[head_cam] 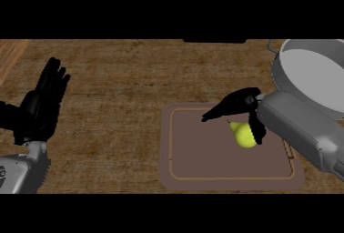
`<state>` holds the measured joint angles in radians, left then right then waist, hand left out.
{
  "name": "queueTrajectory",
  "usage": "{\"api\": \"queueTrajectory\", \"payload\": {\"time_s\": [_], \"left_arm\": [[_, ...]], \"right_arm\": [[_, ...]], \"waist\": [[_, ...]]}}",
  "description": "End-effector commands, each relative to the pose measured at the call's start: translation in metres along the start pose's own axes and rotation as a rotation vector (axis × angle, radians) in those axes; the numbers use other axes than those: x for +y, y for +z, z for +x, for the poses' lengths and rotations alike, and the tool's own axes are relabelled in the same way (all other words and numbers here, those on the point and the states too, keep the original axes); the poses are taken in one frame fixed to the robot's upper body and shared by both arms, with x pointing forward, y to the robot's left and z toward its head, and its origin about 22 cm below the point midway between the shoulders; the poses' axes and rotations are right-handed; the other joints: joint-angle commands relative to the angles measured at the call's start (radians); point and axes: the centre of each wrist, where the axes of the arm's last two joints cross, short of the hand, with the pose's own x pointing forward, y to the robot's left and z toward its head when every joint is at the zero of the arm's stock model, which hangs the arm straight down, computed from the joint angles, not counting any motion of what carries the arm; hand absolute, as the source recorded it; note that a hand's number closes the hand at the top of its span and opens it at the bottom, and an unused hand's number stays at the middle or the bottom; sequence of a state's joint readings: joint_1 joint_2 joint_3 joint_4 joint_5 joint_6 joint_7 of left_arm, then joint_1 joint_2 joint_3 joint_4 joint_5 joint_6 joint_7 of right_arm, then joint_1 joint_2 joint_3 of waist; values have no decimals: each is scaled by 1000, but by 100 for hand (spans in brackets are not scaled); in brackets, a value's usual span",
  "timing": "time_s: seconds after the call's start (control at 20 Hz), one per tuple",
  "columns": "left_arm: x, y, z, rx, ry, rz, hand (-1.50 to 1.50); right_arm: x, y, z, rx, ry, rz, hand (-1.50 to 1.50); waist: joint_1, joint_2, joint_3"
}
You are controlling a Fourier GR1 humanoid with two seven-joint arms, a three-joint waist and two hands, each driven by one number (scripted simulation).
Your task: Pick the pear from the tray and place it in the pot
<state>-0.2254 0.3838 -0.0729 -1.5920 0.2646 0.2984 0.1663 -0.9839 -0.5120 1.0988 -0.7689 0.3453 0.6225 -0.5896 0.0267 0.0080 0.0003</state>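
OK, right hand [243, 101] is over the tray [201, 175], fingers splayed and unclenched, straddling the pear [245, 136] but not closed on it. The pear lies on the tray surface, a bit off tray centre toward 1 o'clock, long axis roughly 11 to 5. One finger runs down its 3 o'clock side; I can't tell if it's touching.

Risks as I see them:
- The pear is rounded and tapered. If I close with fingers off its middle, it squirts out toward 9 o'clock across the tray.
- The other finger points out to 9 o'clock, well away from the fruit (a long way to sweep before it contacts), so closing could nudge rather than grasp.
- The pot [316, 77] sits at 1 o'clock from the tray, just past my forearm. A low carry could clip its rim.

Left hand [42, 111] is resting at 9 o'clock on the counter [114, 82], flat and released, fingers up.
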Motion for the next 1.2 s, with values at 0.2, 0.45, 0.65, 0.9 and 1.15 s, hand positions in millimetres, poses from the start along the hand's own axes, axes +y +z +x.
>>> {"api": "queueTrajectory", "payload": {"time_s": [0.2,0.45,0.65,0.9,1.15], "left_arm": [[-2,1,9,-12,10,2,0],[-5,14,-8,15,-1,-8,0],[14,12,-9,11,4,-5,0],[-12,7,-1,-5,2,-4,0],[30,-1,10,7,-12,35,0]], "right_arm": [[15,-23,-19,-45,-67,104,-150],[33,-33,-21,-78,-52,108,-150],[20,-25,-15,-181,64,101,150],[33,-31,-24,-190,40,104,150],[56,-17,-30,-171,71,39,150]], "waist": [[5,1,0],[0,0,0],[2,-2,0],[3,2,1],[-34,-13,-1]]}}
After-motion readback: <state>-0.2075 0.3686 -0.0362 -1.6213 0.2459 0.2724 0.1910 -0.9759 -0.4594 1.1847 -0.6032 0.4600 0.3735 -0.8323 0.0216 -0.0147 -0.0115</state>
